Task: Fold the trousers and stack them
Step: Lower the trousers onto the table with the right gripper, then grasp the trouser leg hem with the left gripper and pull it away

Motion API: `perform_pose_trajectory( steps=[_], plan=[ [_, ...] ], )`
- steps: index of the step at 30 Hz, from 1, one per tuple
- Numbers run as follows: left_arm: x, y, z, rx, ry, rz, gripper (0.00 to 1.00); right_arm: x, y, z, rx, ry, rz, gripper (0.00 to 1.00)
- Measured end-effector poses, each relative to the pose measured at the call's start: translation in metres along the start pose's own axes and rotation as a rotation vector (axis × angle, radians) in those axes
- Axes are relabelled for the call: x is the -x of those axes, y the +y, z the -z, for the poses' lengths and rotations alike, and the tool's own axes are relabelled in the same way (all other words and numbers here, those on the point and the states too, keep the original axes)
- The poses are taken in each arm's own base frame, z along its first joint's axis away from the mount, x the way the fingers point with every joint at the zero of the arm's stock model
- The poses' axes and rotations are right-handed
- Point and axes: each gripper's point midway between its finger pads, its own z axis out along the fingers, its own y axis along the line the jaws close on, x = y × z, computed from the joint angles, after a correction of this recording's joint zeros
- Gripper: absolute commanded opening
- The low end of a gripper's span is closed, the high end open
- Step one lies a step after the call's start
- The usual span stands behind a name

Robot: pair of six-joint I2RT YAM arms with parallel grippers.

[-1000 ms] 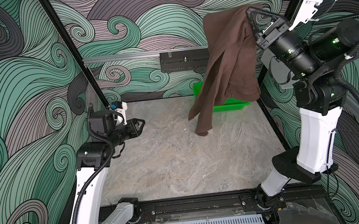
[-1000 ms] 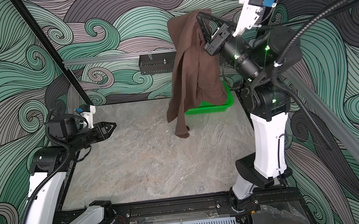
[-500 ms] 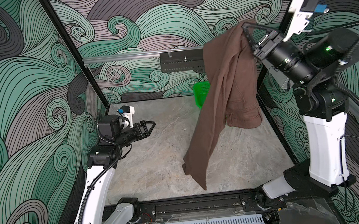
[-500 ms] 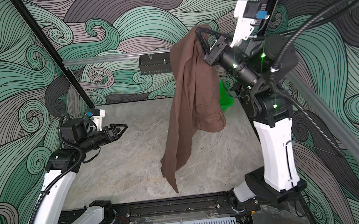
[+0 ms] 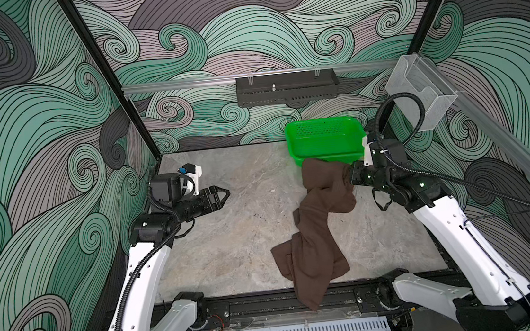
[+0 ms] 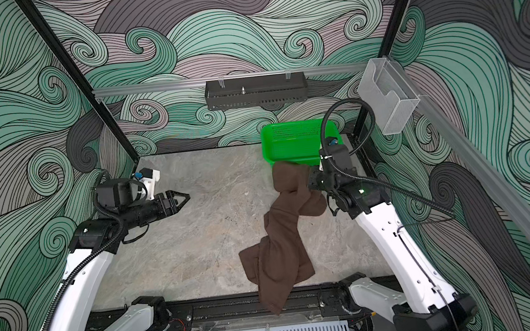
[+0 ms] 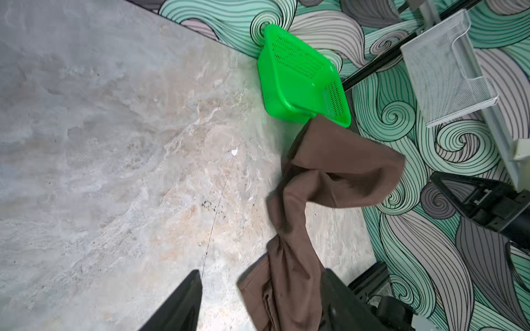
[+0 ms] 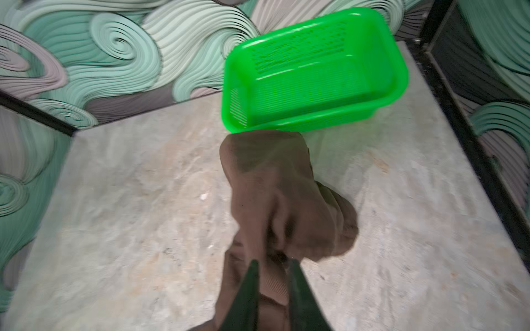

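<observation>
The dark brown trousers (image 5: 311, 235) (image 6: 281, 238) lie in a crumpled strip right of the table's middle. They run from in front of the green basket to the front edge, and one end hangs over the black rail. My right gripper (image 8: 273, 263) is at their far end (image 8: 266, 186), low over the table. Its jaws stand a little apart with ribbed fabric lying loosely between them. In both top views bunched cloth hides its fingertips (image 5: 352, 177) (image 6: 313, 181). My left gripper (image 5: 223, 194) (image 7: 263, 301) hovers open left of the middle, well apart from the trousers (image 7: 289, 263).
The empty green basket (image 5: 322, 153) (image 6: 293, 156) (image 7: 295, 86) (image 8: 309, 77) stands at the back right, just behind the trousers. A black rack (image 5: 285, 87) and a clear holder (image 5: 420, 96) hang on the walls. The black rail (image 5: 255, 308) runs along the front.
My right arm came down from high up and laid the hanging trousers out toward the front edge, and its jaws have parted. My left gripper moved toward the middle and opened wider.
</observation>
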Motion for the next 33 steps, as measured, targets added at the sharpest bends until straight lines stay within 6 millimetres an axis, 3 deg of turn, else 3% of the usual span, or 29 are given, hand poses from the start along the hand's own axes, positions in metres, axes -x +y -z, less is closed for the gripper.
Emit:
perform_pose_trajectory(
  steps=[4,8,16,22,27,33],
  plan=[
    [-0.035,-0.002,-0.014,0.002,0.111,-0.006,0.73,-0.014,-0.033,0.002,-0.144,0.026,-0.008,0.72],
    [-0.088,-0.017,-0.031,-0.020,0.262,-0.046,0.80,-0.014,-0.053,0.010,-0.217,0.017,-0.030,0.84],
    [-0.189,-0.037,-0.058,-0.010,0.522,-0.130,0.88,-0.011,-0.058,0.031,-0.214,-0.028,-0.084,0.90],
    [-0.246,-0.042,-0.092,0.079,0.678,-0.186,0.93,-0.015,-0.056,0.033,-0.186,-0.026,-0.117,0.90],
    [-0.278,-0.045,-0.112,0.128,0.733,-0.233,0.93,-0.027,-0.056,0.029,-0.176,0.004,-0.125,0.91],
    [-0.299,-0.062,-0.143,0.160,0.754,-0.286,0.92,-0.037,-0.056,0.025,-0.174,0.031,-0.128,0.92]
  ],
)
